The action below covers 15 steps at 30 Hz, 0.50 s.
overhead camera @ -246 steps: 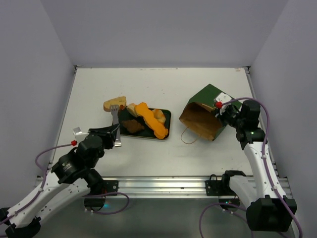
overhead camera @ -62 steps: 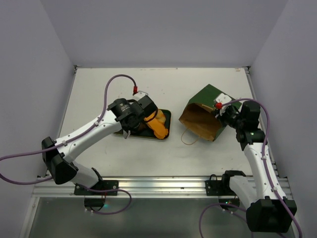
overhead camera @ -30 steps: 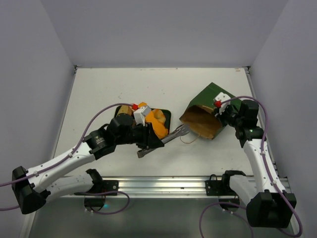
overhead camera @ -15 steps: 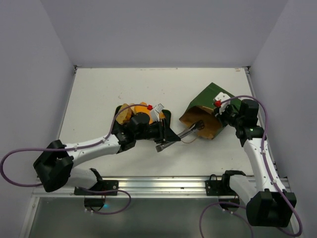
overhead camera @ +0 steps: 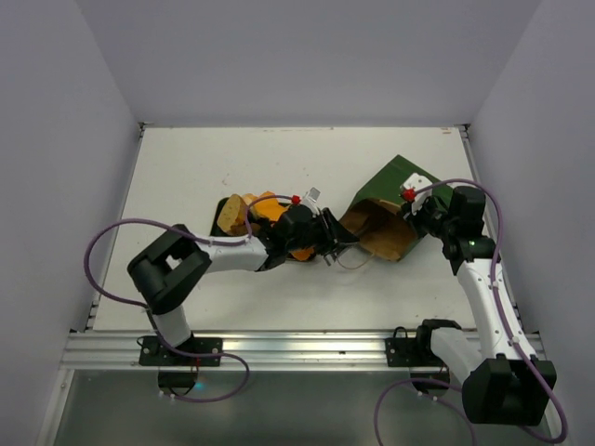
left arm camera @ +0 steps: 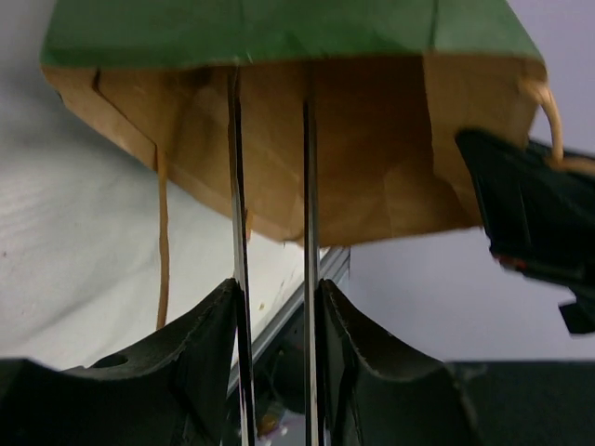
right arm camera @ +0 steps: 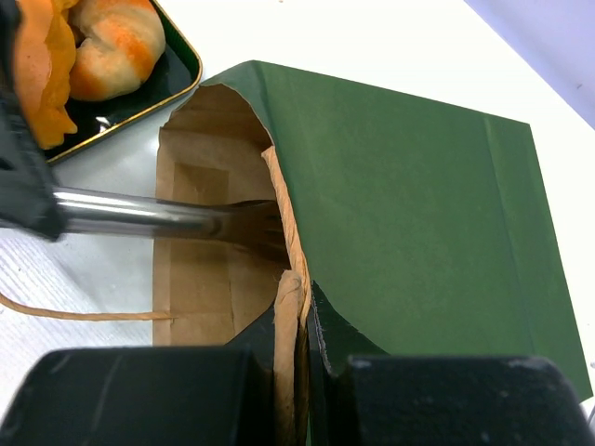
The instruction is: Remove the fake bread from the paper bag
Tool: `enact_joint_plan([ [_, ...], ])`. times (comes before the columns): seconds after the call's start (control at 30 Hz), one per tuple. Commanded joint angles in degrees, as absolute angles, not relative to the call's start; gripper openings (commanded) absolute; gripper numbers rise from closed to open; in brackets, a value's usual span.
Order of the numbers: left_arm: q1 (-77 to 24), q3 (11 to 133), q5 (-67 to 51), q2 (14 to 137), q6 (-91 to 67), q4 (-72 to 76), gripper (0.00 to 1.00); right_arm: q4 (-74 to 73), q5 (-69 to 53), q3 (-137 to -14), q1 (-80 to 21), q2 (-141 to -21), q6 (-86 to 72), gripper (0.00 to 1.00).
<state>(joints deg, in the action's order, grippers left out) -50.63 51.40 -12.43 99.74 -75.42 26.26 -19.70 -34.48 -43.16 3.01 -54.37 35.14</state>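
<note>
The fake bread sits, in the top view, behind my left hand, piled on the dark tray under my forearm. A second ago this hand was near the tray. Now it has reached across the worktop to the mouth of the paper bag, which my right hand holds tipped on its side.

In the left wrist view my fingers are narrow, pressed on the metal tongs. The two blades run straight ahead into the brown inside of the bag. I see no bread piece there, only paper, and a string handle hanging to the left of the hand.

In the right wrist view my right hand is closed on the bag's edge, with the paper pinched between the fingers. The tongs come in from the left and their tips are hidden behind that edge. Some rolls lie on the tray beyond.

I judge the bag is nearly or fully empty, and this reach is a last check.
</note>
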Motion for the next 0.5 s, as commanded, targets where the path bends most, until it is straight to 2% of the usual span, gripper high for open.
enact_joint_plan([
  [0.0,-50.4,56.7,-6.6,103.3,-82.7,33.0,0.43,-19.1,-36.6,-44.7,3.2,-54.3,35.7,0.0],
  [0.2,-51.1,62.3,-1.7,108.7,-86.7,32.2,0.49,-19.1,-37.3,-44.6,3.2,-54.5,35.7,0.0],
  [0.47,-52.6,68.2,1.2,113.6,-89.9,29.8,0.5,-19.2,-37.9,-44.6,3.1,-54.3,35.7,0.0],
])
